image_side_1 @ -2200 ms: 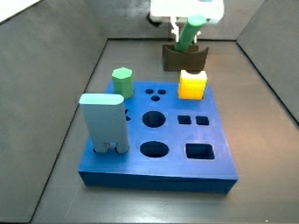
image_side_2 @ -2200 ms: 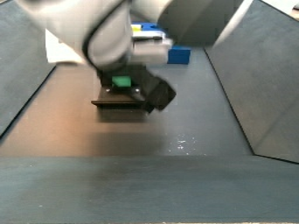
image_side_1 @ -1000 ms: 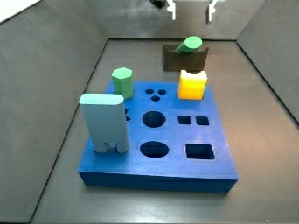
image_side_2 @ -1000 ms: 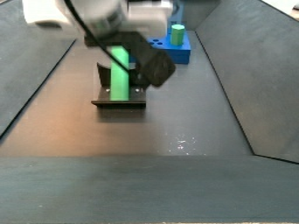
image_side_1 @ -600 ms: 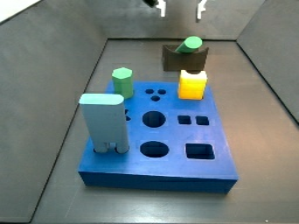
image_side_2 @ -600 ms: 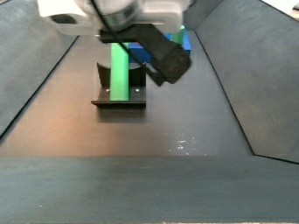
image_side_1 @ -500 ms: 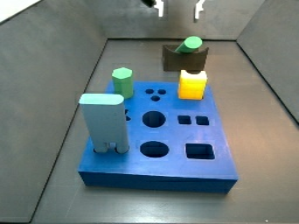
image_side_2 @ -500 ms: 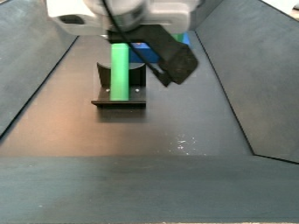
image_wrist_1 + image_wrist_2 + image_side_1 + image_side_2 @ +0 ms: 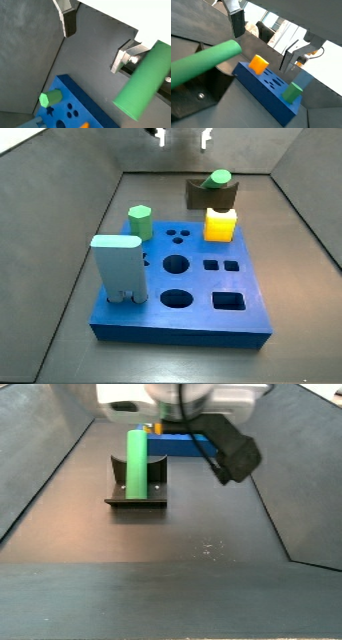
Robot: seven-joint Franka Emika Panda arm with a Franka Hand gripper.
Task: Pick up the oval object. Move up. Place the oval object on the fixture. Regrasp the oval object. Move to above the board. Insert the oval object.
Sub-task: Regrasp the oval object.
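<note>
In a wrist view you see the gripper (image 9: 97, 42) with its jaws apart and nothing between them; the oval object (image 9: 145, 82) lies off to one side of them, a smooth light-green rod with a rounded end, and the board (image 9: 67, 102) sits further out beyond the jaws. In a wrist view the gripper (image 9: 266, 42) again stands open and empty, the oval object (image 9: 204, 61) slanting across beside the jaws with its lower part resting in the dark fixture (image 9: 201, 90), and the board (image 9: 268, 95) runs under and beyond the jaws. In a side view the gripper (image 9: 181, 137) hangs high at the frame's top edge, jaws parted, with the oval object (image 9: 218, 178) below and to one side of them, seated in the fixture (image 9: 207, 196), and the board (image 9: 187, 278) nearer the camera on the bench (image 9: 301, 288). In a side view the oval object (image 9: 138, 464) lies propped in the fixture (image 9: 136, 489), apart from the arm. You are, I judge, just past the release step: the rod is left in the fixture, and the open jaws are rising and backing away from it
</note>
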